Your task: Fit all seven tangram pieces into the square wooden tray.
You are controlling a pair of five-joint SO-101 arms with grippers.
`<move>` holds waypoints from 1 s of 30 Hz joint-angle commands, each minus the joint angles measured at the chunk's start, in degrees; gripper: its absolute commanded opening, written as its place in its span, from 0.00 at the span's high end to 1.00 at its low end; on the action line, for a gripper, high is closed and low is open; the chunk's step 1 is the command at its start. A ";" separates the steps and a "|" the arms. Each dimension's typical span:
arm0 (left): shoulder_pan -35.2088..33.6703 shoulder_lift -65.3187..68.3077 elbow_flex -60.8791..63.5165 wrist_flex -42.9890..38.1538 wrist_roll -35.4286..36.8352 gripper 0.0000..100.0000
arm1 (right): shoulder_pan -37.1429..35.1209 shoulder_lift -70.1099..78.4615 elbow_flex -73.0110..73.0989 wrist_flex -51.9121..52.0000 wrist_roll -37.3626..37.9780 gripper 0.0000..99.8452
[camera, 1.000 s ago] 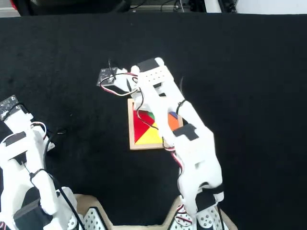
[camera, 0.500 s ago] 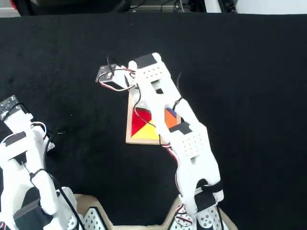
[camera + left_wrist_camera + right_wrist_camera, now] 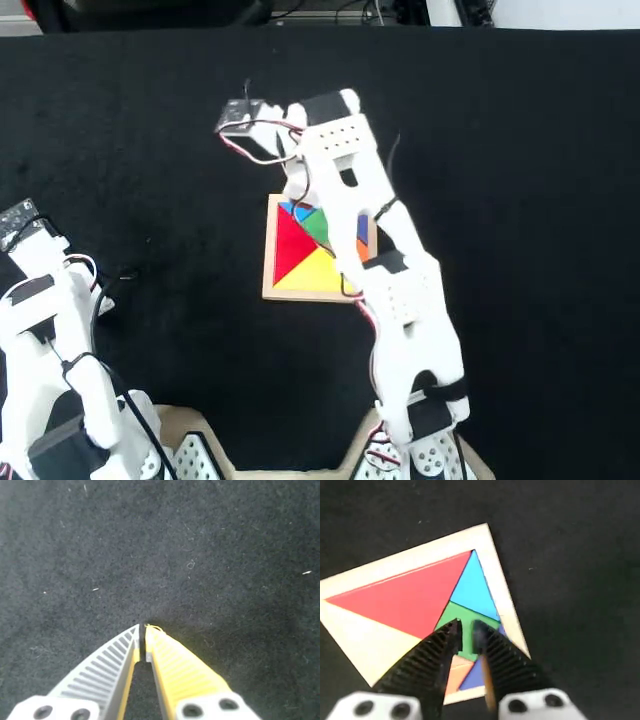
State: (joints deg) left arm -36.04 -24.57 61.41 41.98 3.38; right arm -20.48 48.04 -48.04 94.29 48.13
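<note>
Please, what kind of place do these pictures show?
Probably a robot test bench, not a home: a table covered in black cloth, two white robot arms mounted at one edge, and a wooden puzzle tray under one arm.

Two fingers (image 3: 432,655) over green piece (image 3: 470,614), tray (image 3: 395,566) (pieces inside)

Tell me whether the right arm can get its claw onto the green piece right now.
Probably yes. The right claw hangs right above the green piece in the wooden tray, jaws slightly apart, with nothing between claw and piece.
</note>
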 commanded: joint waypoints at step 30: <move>10.42 -26.46 -34.15 15.12 0.26 0.97 | 11.08 -74.51 14.37 6.15 -33.67 0.99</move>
State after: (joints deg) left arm -28.04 -40.57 40.40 52.00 3.56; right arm -10.37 -16.48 -34.86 99.12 15.08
